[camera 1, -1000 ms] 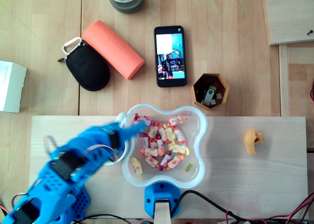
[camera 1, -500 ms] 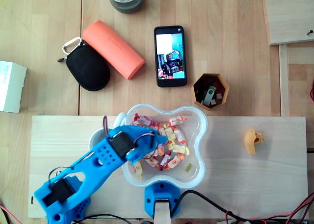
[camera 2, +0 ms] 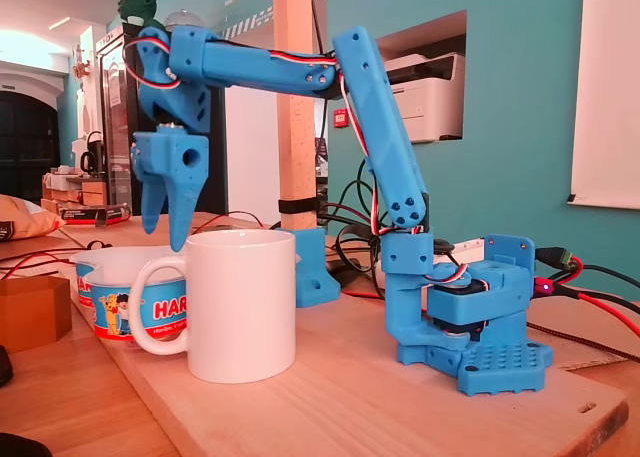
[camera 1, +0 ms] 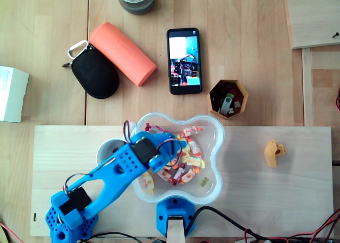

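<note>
Candy bowl (camera 1: 219,147) sits at lower centre of the overhead view. Your gripper (camera 1: 171,154) has shifted right, further over its sweets (camera 1: 188,147), beside the white mug (camera 2: 245,302). Fingers are part open.

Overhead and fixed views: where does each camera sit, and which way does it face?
Overhead view: above the table, looking straight down at bowl, mug and phone; arm shows, pincer over the bowl.
Fixed view: low beside the board, looking sideways; mug in front, bowl behind, whole arm, pincer pointing down.
Both share arm, pincer, mug and bowl.
</note>
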